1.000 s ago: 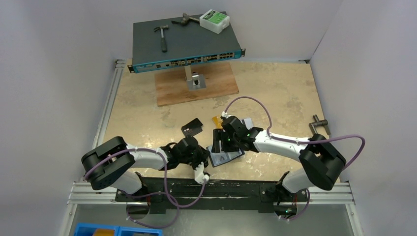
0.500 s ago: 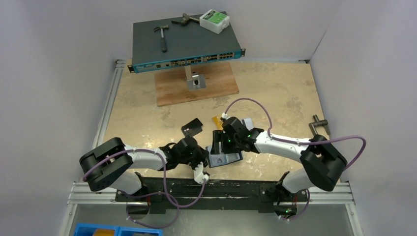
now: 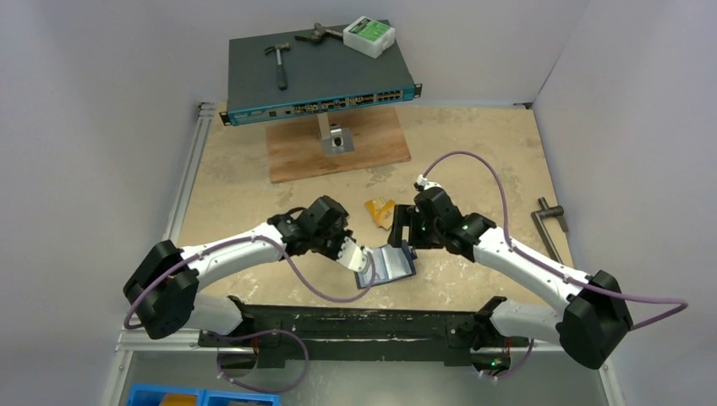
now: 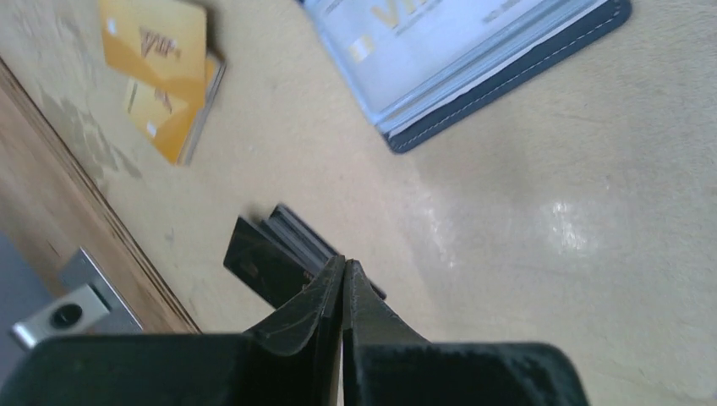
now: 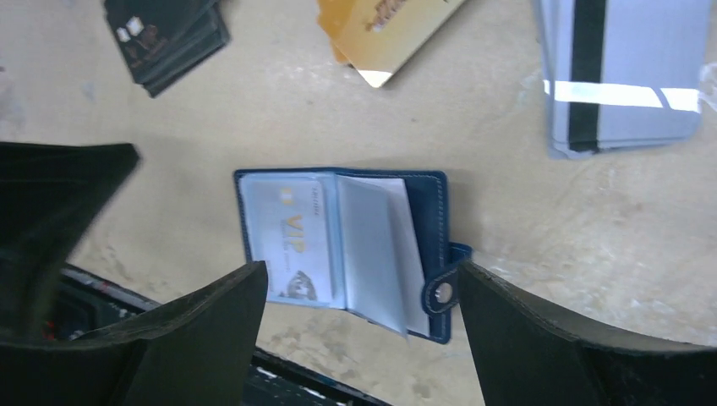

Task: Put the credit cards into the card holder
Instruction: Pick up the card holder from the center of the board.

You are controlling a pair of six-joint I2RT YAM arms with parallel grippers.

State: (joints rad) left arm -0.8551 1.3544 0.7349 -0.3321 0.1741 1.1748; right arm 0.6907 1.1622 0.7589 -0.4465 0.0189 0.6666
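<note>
- Both arms have reached further out since the earlier frame, and the right gripper (image 3: 404,230) has come off the dark navy folding card holder (image 3: 391,265); its jaws are spread wide and empty.
- The holder lies open on the beige surface (image 3: 490,169), with a pale card (image 5: 292,228) in one sleeve.
- The left gripper (image 4: 342,272) is pressed shut on nothing, near the stacked black cards (image 4: 270,254).
- Orange-gold cards (image 3: 376,208) and silver-grey striped cards (image 5: 626,76) lie beyond.

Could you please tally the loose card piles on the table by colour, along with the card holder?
Thin flat black card pile: 1
Thin flat orange-gold card pile: 1
Thin flat silver-grey, dark-striped card pile: 1
Open navy-blue folding card holder: 1
Total: 4
</note>
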